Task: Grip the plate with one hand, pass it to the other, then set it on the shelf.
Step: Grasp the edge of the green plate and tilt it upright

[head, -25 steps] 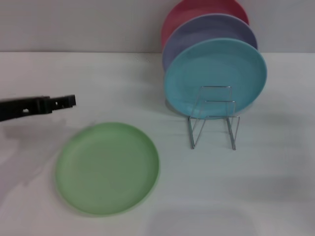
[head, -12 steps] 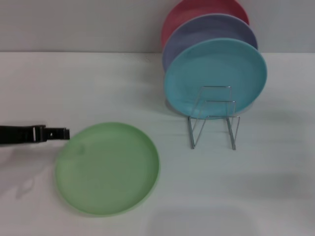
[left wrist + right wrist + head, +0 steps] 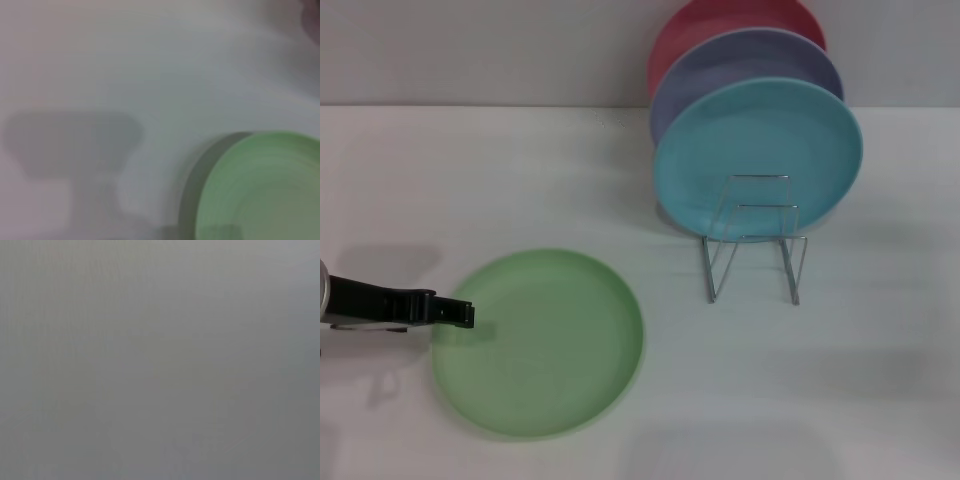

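Observation:
The light green plate lies flat on the white table, front left of centre. My left gripper reaches in from the left edge, its black tip right at the plate's left rim, slightly over it. The left wrist view shows the plate close by, with a shadow on the table beside it. The chrome wire shelf stands to the plate's right and farther back. My right gripper is out of view; its wrist view shows only a plain grey surface.
Three plates stand upright in the shelf: turquoise in front, lavender behind it, red at the back. The white table ends at a grey wall behind the shelf.
My left gripper has moved toward the table's front, from beyond the plate's upper left to its left rim. The plate and shelf have not moved.

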